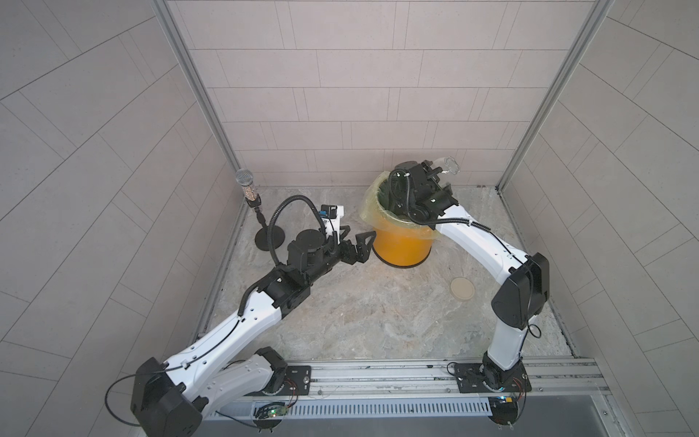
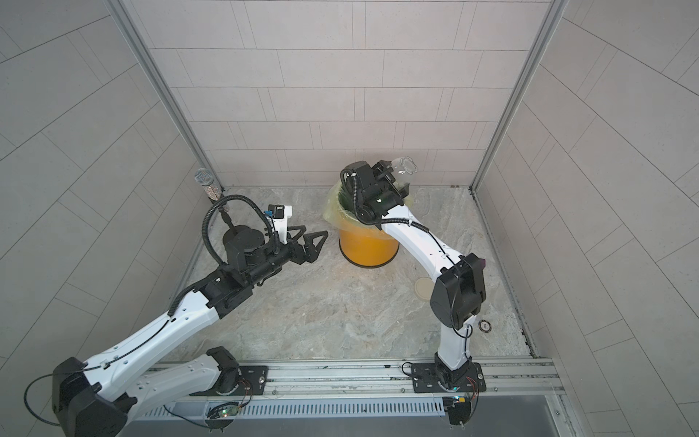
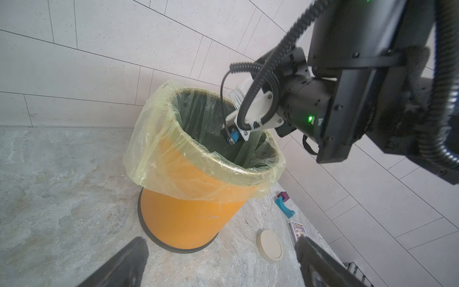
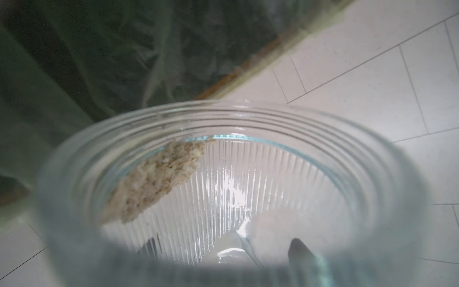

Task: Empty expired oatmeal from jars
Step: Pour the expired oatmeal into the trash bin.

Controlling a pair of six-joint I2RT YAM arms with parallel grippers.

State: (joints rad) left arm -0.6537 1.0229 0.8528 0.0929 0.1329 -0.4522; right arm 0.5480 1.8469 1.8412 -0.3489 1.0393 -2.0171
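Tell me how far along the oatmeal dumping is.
Done: the lid is off, lying on the table, and the jar looks mostly empty. In hand: the right hand holds the jar tilted by the bin. Left: a clump of oatmeal clings to the glass inside and must come out. The left hand hangs open beside the bin.

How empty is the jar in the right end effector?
Nearly empty: in the right wrist view a clump of oatmeal clings inside the jar near its mouth; the remaining glass looks clear.
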